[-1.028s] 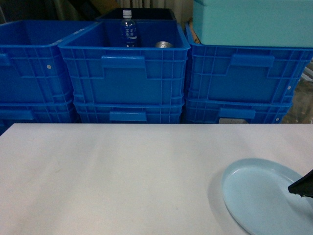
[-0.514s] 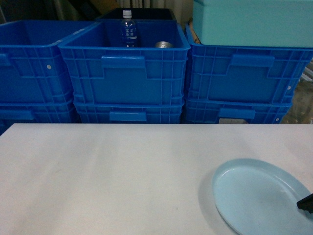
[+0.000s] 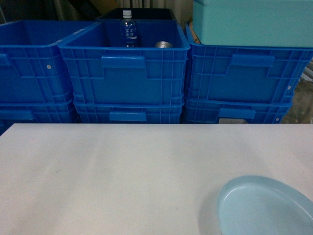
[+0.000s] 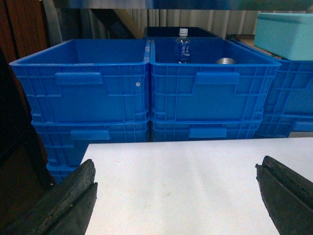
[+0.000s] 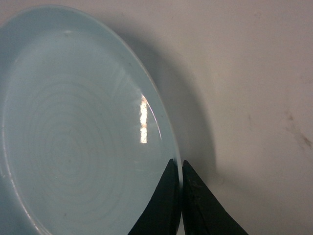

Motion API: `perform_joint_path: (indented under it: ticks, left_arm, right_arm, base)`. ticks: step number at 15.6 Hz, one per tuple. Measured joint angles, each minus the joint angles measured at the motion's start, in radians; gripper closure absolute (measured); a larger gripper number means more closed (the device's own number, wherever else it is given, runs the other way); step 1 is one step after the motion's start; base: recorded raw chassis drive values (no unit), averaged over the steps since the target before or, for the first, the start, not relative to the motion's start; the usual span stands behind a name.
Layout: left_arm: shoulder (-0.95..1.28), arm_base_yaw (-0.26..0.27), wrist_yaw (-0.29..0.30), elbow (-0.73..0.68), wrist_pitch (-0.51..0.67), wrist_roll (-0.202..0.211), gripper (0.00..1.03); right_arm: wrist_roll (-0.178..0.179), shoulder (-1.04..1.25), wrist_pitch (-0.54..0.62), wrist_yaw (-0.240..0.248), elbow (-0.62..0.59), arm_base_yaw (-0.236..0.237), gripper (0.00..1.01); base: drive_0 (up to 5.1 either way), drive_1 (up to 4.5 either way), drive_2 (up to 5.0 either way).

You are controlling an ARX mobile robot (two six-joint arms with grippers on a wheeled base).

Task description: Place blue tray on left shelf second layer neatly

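Observation:
The blue tray point(image 3: 266, 208) is a pale round dish at the bottom right of the head view, partly cut off by the frame edge. In the right wrist view the blue tray point(image 5: 73, 137) fills the left side, and my right gripper point(image 5: 181, 164) is shut on its rim, one finger inside and one outside. A shadow lies on the table beside the rim. The right gripper does not show in the head view. My left gripper point(image 4: 176, 166) hangs open over the white table point(image 4: 195, 171), nothing between its fingers. The left shelf second layer is out of view.
Deep blue crates point(image 3: 124, 73) are stacked in two tiers right behind the white table point(image 3: 122, 171). The middle crate holds a water bottle point(image 3: 128, 28) and a metal can point(image 3: 164, 44). A pale teal box point(image 3: 252, 22) sits on the right crate.
The tray has slid toward the bottom edge of the head view. The dark tip of my right gripper, seen at the right edge before, has dropped out of that view.

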Motion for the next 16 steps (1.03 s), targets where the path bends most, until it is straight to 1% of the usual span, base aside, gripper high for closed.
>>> perform_joint_path:
  ticks: [1, 2, 4, 5, 6, 7, 8, 9, 10, 11, 12, 13, 16]
  left_arm:
    - [0.0, 0.0, 0.0, 0.0, 0.0, 0.0, 0.05]
    - [0.0, 0.0, 0.001, 0.0, 0.0, 0.0, 0.05]
    - [0.0, 0.0, 0.0, 0.0, 0.0, 0.0, 0.05]
    - [0.0, 0.0, 0.0, 0.0, 0.0, 0.0, 0.05]
    - [0.0, 0.0, 0.0, 0.0, 0.0, 0.0, 0.05]
    - [0.0, 0.0, 0.0, 0.0, 0.0, 0.0, 0.05]
    - [0.0, 0.0, 0.0, 0.0, 0.0, 0.0, 0.05]
    - [0.0, 0.0, 0.0, 0.0, 0.0, 0.0, 0.05]
    - [0.0, 0.0, 0.0, 0.0, 0.0, 0.0, 0.05]
    - [0.0, 0.0, 0.0, 0.0, 0.0, 0.0, 0.05]
    - [0.0, 0.0, 0.0, 0.0, 0.0, 0.0, 0.05]
    - [0.0, 0.0, 0.0, 0.0, 0.0, 0.0, 0.05]
    - [0.0, 0.0, 0.0, 0.0, 0.0, 0.0, 0.05]
  right_arm:
    - [0.022, -0.04, 0.031, -0.012, -0.023, 0.009, 0.99]
    - [0.05, -0.113, 0.05, -0.012, -0.031, 0.029, 0.99]
    - [0.081, -0.249, 0.082, -0.004, -0.027, 0.076, 0.99]
    - [0.104, -0.319, 0.087, 0.0, -0.015, 0.101, 0.99]
    - [0.116, -0.42, 0.118, 0.033, -0.005, 0.139, 0.99]
    - [0.119, -0.619, 0.169, 0.149, -0.014, 0.199, 0.99]
    - [0.084, -0.798, 0.225, 0.251, -0.094, 0.186, 0.99]
    - [0.088, -0.915, 0.175, 0.238, -0.215, 0.17, 0.99]
    - [0.093, -0.951, 0.173, 0.237, -0.246, 0.17, 0.99]
    - [0.103, -0.979, 0.173, 0.235, -0.257, 0.17, 0.99]
    - [0.136, -0.994, 0.178, 0.24, -0.266, 0.17, 0.99]
    - [0.163, -0.993, 0.179, 0.246, -0.276, 0.157, 0.99]
    - [0.167, -0.993, 0.167, 0.222, -0.275, 0.14, 0.99]
  base:
    - [0.0, 0.0, 0.0]
    - [0.0, 0.0, 0.0]
    - [0.0, 0.0, 0.0]
    - [0.0, 0.0, 0.0]
    - [0.0, 0.0, 0.0]
    - [0.0, 0.0, 0.0]
    - [0.0, 0.0, 0.0]
    - [0.0, 0.0, 0.0]
    - [0.0, 0.0, 0.0]
    - [0.0, 0.0, 0.0]
    - [0.0, 0.0, 0.0]
    - [0.0, 0.0, 0.0]
    - [0.0, 0.0, 0.0]
